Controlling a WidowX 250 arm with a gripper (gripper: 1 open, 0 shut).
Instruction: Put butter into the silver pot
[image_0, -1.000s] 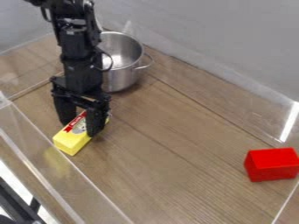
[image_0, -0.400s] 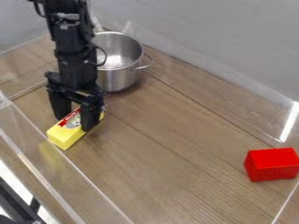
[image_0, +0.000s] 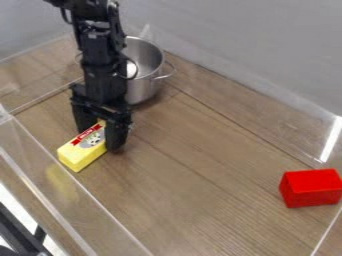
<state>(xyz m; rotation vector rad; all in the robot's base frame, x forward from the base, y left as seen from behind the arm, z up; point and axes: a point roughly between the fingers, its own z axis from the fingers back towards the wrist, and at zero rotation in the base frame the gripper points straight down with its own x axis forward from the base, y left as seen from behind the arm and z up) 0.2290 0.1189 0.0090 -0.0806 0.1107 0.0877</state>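
The butter (image_0: 80, 152), a small yellow block with a red-and-white label, lies on the wooden table at the front left. My gripper (image_0: 100, 133) points down over its far end. The dark fingers (image_0: 118, 135) are open and stand on either side of that end, low at the table. The silver pot (image_0: 150, 72) stands behind the arm at the back left and is partly hidden by it. I can see partly into the pot.
A red rectangular block (image_0: 310, 186) lies at the front right. Clear plastic walls (image_0: 321, 130) ring the wooden table (image_0: 201, 160), with an edge close to the butter on the left.
The gripper has shifted slightly left and back to the right over the butter, staying low and open. The butter has moved only a little.
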